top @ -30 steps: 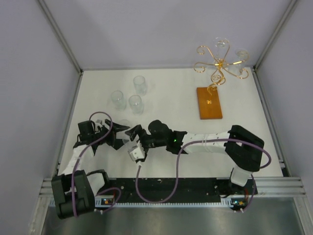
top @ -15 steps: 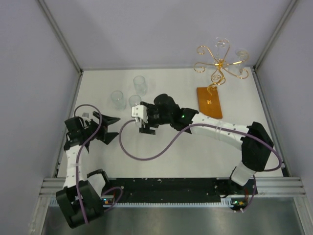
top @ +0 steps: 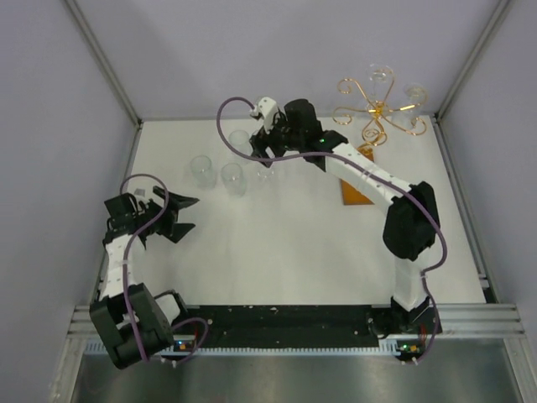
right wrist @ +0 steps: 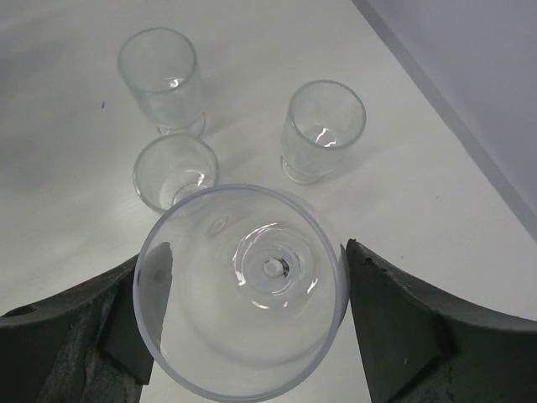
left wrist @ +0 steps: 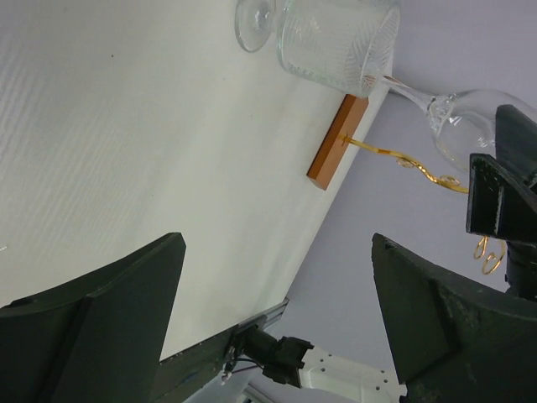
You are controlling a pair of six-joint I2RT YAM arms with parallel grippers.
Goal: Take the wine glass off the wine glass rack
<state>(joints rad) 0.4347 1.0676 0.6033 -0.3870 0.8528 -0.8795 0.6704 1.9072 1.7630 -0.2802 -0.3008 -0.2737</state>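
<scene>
My right gripper (top: 265,156) (right wrist: 252,256) is shut on the bowl of a clear wine glass (right wrist: 243,290), upright, open mouth towards the wrist camera. I cannot tell whether its foot touches the table. It also shows in the left wrist view (left wrist: 461,117), its stem running behind another glass. The wine glass rack (top: 379,109) is a gold wire stand at the far right on an orange-brown base (top: 353,195) (left wrist: 337,143), partly behind my right arm. Two glasses (top: 380,75) hang on it. My left gripper (top: 180,215) (left wrist: 277,243) is open and empty at the left.
Three clear glasses stand on the white table just left of my right gripper: one (top: 201,170) (right wrist: 161,75), one (top: 232,178) (right wrist: 176,172) and one (top: 241,143) (right wrist: 323,126). Grey walls close in the table at the left, back and right.
My right arm has swung from beside the left gripper near the front to the far side by the three glasses, carrying the wine glass. My left gripper has drawn back to the left.
</scene>
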